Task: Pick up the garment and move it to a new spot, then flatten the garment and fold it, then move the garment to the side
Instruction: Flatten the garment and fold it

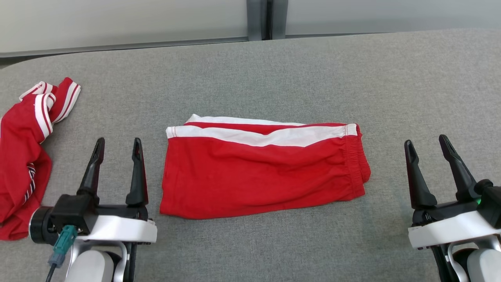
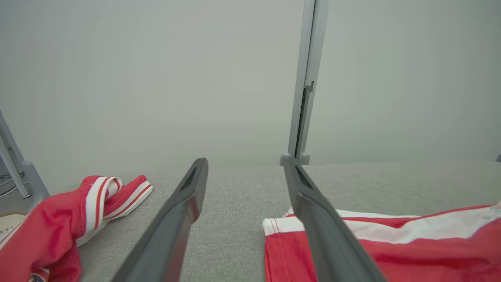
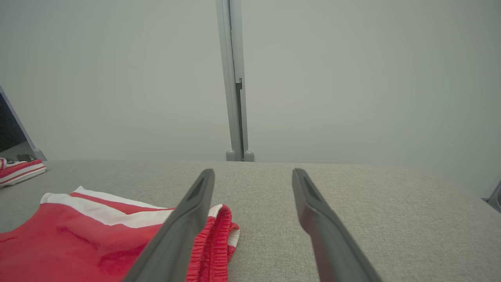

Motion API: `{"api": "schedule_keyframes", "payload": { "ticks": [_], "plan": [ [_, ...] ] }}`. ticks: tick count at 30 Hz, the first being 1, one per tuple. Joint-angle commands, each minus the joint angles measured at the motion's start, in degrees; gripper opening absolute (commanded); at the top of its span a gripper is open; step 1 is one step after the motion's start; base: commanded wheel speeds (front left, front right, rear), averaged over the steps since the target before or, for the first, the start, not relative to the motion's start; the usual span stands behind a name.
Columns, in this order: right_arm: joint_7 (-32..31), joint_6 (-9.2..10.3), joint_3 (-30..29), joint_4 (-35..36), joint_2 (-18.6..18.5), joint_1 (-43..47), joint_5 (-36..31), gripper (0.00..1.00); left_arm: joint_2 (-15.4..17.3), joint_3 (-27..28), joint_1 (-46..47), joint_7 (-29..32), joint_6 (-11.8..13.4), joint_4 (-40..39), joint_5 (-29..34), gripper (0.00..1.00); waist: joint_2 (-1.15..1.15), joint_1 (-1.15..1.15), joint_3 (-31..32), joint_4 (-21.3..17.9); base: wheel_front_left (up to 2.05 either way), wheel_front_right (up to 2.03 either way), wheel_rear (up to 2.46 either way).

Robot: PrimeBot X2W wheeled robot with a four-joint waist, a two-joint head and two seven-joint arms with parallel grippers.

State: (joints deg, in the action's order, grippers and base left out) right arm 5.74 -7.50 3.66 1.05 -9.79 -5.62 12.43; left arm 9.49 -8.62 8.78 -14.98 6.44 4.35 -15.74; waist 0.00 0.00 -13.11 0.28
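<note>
The garment [image 1: 258,172] is a pair of red shorts with white side stripes, folded flat in the middle of the grey table [image 1: 274,70]; it also shows in the left wrist view [image 2: 391,246] and right wrist view [image 3: 78,239]. My left gripper [image 1: 117,149] hovers just left of the shorts' hem, open, nothing between its fingers [image 2: 176,219]. My right gripper [image 1: 426,145] stands to the right of the elastic waistband, open and empty, fingers [image 3: 325,227] apart from the cloth.
A second red garment with white stripes [image 1: 27,156] lies crumpled at the table's left edge, also in the left wrist view [image 2: 66,219]. A pale wall with a grey vertical post [image 1: 266,19] backs the table.
</note>
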Motion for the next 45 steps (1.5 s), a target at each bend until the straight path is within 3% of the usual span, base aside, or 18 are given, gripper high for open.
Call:
{"api": "schedule_keyframes", "payload": {
  "ticks": [1, 24, 32, 41, 42, 44, 45],
  "plan": [
    [-0.4, 0.02, -0.2, 0.44, -0.03, 0.77, -0.37, 1.0, 0.27, -0.14, -0.75, -0.23, 0.13, -0.27, 0.32, 1.0, 0.0, 0.0, 0.34, 0.17, 0.0, 0.0, 0.0],
    [-2.13, 0.02, -0.39, -0.52, 0.22, 0.47, 0.31, 1.0, 0.06, -2.23, 0.98, 1.74, 0.13, -0.29, -0.66, 1.0, 0.0, 0.0, -1.61, 2.72, 0.0, 0.0, 0.0],
    [-1.99, 0.02, 4.38, -12.87, -0.19, -4.82, 4.22, 1.0, -1.72, -4.08, 5.41, 0.85, -0.89, 1.7, -0.18, 1.0, 0.0, 0.0, -6.95, 5.82, 0.0, 0.0, 0.0],
    [-2.01, 0.01, 8.63, -23.8, -0.38, -8.16, 9.57, 1.0, -2.3, -3.95, 7.89, 0.01, -1.36, 3.63, 0.06, 1.0, 0.0, 0.0, -8.81, 6.26, 0.0, 0.0, 0.0],
    [-1.87, 0.0, 9.42, -24.18, -0.59, -8.43, 10.32, 0.52, -2.26, -3.78, 8.01, -0.05, -1.34, 3.67, 0.06, 1.0, 0.0, 0.0, -8.87, 6.13, 0.0, 0.0, 0.0],
    [-2.29, -0.01, 10.96, -24.78, -1.04, -8.58, 12.04, 0.14, -2.16, -3.55, 8.23, -0.12, -1.33, 3.72, 0.13, 1.0, 0.0, 0.0, -8.93, 5.8, 0.0, 0.0, 0.0],
    [-1.92, -0.01, 11.32, -24.83, -1.39, -8.82, 12.57, 0.0, -2.23, -3.42, 8.24, -0.14, -1.29, 3.73, -0.01, 1.0, 0.0, 0.0, -8.96, 5.63, 0.0, 0.0, 0.0]
  ]
}}
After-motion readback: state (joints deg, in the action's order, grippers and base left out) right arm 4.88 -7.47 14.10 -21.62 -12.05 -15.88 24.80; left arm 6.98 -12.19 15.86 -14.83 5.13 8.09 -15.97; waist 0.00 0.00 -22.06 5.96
